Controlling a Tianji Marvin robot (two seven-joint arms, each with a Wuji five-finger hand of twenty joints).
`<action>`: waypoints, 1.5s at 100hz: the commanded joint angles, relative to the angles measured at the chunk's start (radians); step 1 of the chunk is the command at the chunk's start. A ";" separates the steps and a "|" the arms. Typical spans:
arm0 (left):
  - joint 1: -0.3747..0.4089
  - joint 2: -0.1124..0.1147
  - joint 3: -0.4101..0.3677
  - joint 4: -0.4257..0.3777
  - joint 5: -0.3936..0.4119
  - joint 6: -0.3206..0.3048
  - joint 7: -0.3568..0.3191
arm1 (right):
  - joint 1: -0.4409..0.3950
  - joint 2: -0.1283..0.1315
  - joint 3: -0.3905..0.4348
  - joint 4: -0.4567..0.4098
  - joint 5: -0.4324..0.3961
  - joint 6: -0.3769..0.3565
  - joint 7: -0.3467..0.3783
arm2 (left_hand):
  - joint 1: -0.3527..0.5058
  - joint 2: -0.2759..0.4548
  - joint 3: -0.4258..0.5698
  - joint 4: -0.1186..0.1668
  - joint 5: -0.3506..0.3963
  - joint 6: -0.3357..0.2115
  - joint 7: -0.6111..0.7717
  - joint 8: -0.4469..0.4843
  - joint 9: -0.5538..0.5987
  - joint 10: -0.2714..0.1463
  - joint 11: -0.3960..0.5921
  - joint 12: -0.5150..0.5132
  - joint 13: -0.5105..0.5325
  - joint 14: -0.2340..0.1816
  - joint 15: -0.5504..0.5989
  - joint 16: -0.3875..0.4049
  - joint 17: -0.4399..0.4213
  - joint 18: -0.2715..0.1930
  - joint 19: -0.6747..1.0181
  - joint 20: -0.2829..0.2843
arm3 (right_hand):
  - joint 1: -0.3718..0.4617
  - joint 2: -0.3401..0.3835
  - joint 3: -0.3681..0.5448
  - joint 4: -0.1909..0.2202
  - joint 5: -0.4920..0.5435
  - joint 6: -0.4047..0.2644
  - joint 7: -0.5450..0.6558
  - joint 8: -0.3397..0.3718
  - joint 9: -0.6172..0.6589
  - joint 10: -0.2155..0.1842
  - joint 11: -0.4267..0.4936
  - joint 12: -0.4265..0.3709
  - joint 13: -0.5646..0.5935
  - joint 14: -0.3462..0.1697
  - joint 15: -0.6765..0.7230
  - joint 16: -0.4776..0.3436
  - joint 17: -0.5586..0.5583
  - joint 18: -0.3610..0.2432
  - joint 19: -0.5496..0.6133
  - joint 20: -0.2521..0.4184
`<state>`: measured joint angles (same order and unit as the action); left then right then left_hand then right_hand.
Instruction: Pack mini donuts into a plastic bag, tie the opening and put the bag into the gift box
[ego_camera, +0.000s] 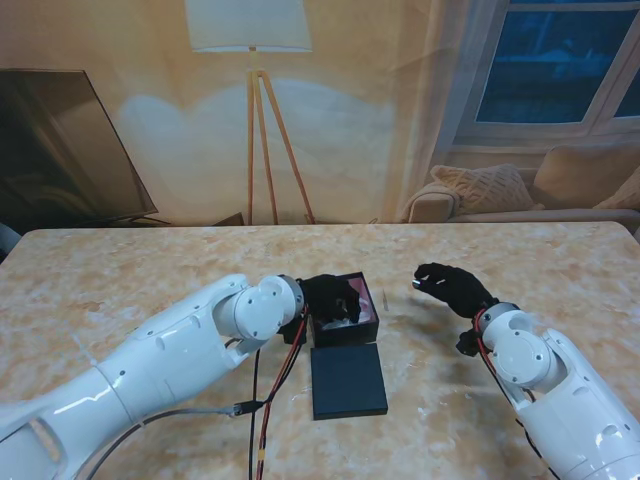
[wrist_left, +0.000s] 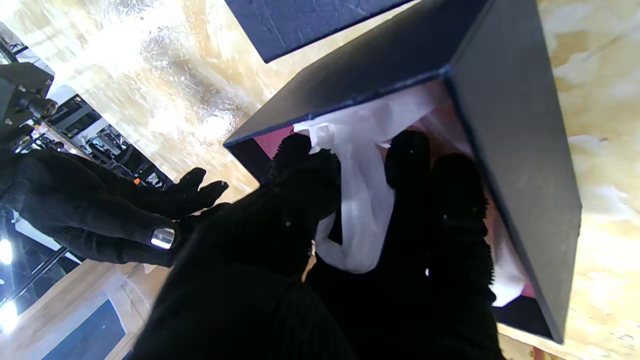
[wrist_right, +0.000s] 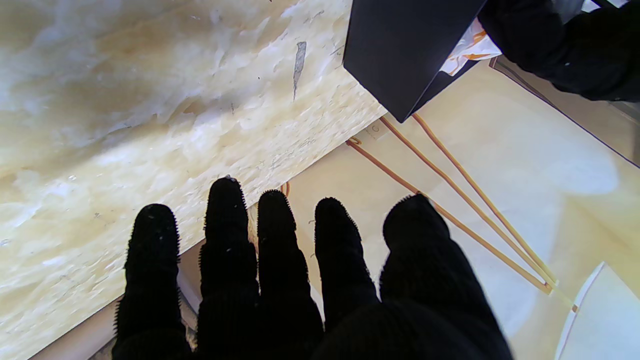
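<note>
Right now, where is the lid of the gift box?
In the stand view the lid lies flat on the table, just nearer to me than the open gift box, between the two arms.

The robot has two big, smooth, shiny white plastic arms (ego_camera: 150, 360) with round joints like balls. Each arm ends in a five-finger hand in a fuzzy black knit glove, the left hand (ego_camera: 330, 297) and the right hand (ego_camera: 455, 285). Thin red and black cables (ego_camera: 268, 400) hang under the left arm. A small shiny silver plate (wrist_left: 163, 238) sits on the right hand.
</note>
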<state>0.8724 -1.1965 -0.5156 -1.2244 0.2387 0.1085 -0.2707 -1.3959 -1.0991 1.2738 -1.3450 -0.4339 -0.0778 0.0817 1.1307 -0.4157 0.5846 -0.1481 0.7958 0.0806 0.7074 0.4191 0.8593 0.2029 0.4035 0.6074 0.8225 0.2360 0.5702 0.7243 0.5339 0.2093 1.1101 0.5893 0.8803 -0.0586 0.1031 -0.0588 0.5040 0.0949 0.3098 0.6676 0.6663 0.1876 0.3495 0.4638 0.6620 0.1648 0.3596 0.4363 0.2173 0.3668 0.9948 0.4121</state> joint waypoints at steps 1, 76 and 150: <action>-0.010 -0.012 0.010 0.009 0.001 -0.010 -0.013 | -0.010 -0.005 -0.001 -0.002 0.000 -0.004 0.014 | -0.011 -0.052 0.062 -0.030 0.014 -0.036 0.043 -0.019 0.035 -0.021 -0.021 0.024 0.032 -0.017 0.005 0.062 0.019 -0.066 0.024 -0.017 | -0.018 -0.010 0.012 0.025 -0.016 -0.009 0.002 0.010 0.000 0.011 -0.004 0.002 0.003 -0.002 -0.006 0.019 -0.007 0.001 0.008 -0.009; 0.113 0.053 -0.142 -0.196 0.174 0.004 0.032 | -0.010 -0.006 0.000 -0.002 0.004 -0.006 0.015 | -0.470 -0.007 0.146 0.014 -0.181 0.121 -0.413 -0.002 -0.509 0.138 -0.134 -0.197 -0.549 0.101 -0.227 -0.079 -0.474 0.065 -0.273 0.057 | -0.029 -0.015 0.036 0.024 -0.007 -0.019 0.012 0.012 0.006 0.011 -0.002 0.002 0.010 -0.003 0.004 0.023 -0.002 0.003 0.013 -0.007; 0.191 0.089 -0.186 -0.270 0.196 -0.072 -0.017 | -0.011 -0.006 0.000 0.001 0.003 -0.011 0.010 | -0.369 0.161 -0.069 0.034 -0.025 0.161 -0.386 0.024 -0.248 0.063 -0.008 -0.159 -0.284 0.066 -0.149 -0.040 -0.300 0.041 -0.201 -0.045 | -0.039 -0.014 0.053 0.023 -0.016 -0.010 0.005 0.008 0.004 0.010 0.000 0.003 0.008 -0.005 0.002 0.021 -0.004 0.001 0.012 -0.008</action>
<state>1.0837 -1.0919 -0.7088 -1.5171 0.4457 0.0492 -0.2687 -1.3964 -1.0991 1.2746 -1.3440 -0.4291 -0.0834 0.0813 0.7951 -0.2994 0.5199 -0.1488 0.7588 0.2278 0.3599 0.4684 0.6566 0.2698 0.4205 0.4743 0.5662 0.3172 0.4660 0.7279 0.2484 0.2740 0.9296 0.5835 0.8549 -0.0743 0.1503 -0.0588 0.5041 0.0942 0.3147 0.6676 0.6663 0.1876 0.3495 0.4638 0.6620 0.1648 0.3596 0.4363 0.2173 0.3668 0.9948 0.4121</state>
